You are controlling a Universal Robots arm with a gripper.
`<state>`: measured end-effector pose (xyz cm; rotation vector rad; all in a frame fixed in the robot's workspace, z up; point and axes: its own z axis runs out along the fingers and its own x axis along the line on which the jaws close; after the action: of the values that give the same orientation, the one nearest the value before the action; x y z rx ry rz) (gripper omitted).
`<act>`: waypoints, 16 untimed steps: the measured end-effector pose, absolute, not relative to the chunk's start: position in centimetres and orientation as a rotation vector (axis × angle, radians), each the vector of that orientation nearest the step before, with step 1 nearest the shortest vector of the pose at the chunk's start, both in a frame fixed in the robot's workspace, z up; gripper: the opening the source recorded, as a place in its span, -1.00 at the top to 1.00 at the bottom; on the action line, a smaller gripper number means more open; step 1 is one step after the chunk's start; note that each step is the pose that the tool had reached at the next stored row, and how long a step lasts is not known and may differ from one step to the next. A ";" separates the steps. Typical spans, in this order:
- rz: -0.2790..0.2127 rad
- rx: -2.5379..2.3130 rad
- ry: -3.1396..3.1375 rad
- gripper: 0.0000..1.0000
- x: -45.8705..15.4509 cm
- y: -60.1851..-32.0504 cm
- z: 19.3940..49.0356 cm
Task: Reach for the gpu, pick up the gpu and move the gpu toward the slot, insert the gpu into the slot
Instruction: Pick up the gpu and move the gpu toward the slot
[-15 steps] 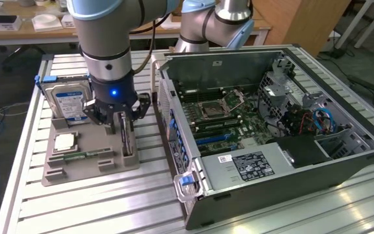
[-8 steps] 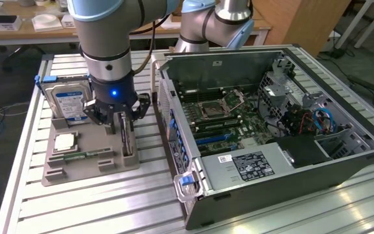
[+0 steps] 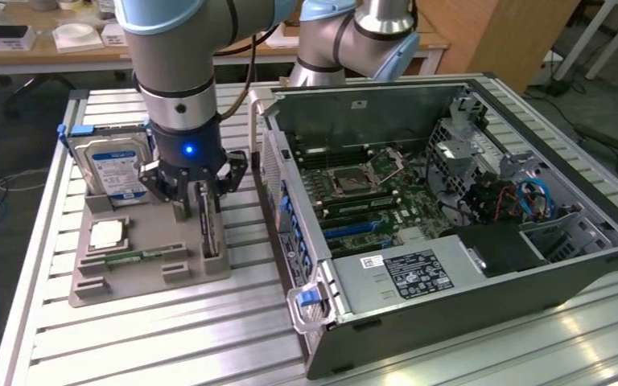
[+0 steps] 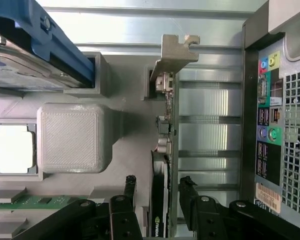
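Observation:
The gpu stands on edge in a slit of the grey holder tray, its silver bracket at the far end. My gripper hangs straight over it, open. In the wrist view the gripper straddles the gpu, one of its black fingertips on each side of the card with a gap to it. The slot is a long blue strip on the green motherboard inside the open computer case, to the exterior view's right of the tray.
The tray also holds a blue-labelled hard drive, a silver processor chip and a green memory stick. The case's rear wall rises close beside the gpu. A second arm stands behind the case.

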<state>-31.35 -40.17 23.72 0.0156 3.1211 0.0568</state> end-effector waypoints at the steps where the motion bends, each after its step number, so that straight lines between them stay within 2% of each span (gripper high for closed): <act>1: 0.057 0.016 3.121 0.04 -31.4 -40.2 23.7; 10: 0.057 0.016 3.121 0.07 -31.4 -40.2 23.7; 12: 0.057 0.016 3.121 0.33 -31.4 -40.2 23.7; 16: 0.057 0.016 3.121 0.48 -31.4 -40.2 23.7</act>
<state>-31.36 -40.17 23.72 0.0158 3.1213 0.0567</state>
